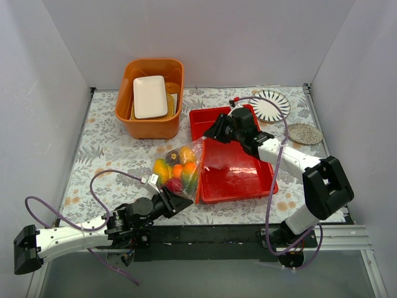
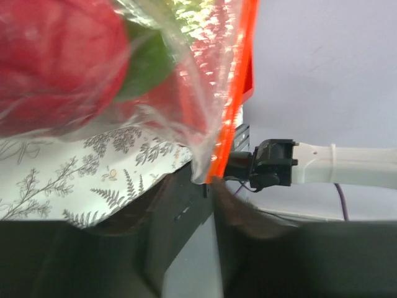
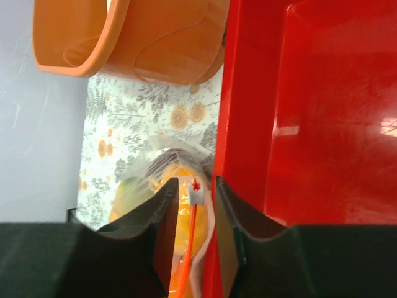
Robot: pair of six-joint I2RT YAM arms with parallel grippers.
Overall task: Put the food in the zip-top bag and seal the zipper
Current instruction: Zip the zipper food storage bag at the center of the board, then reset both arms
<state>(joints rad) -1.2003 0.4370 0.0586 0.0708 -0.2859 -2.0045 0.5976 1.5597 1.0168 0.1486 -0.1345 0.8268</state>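
Both zipper (image 1: 200, 171) ends at opening jaws: L gripper (image 1: 182, 205), R gripper (image 1: 206, 135); tray (image 1: 239, 197) alongside.

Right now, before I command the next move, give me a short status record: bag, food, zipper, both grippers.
bag: zip-top bag beside the red tray, on its left
food: food inside the bag
zipper: zipper runs along the tray side, between the grippers; sealed or not, cannot tell
left gripper: left gripper opening at the zipper's near end
right gripper: right gripper has a finger on each side of the zipper's white end; grip unclear
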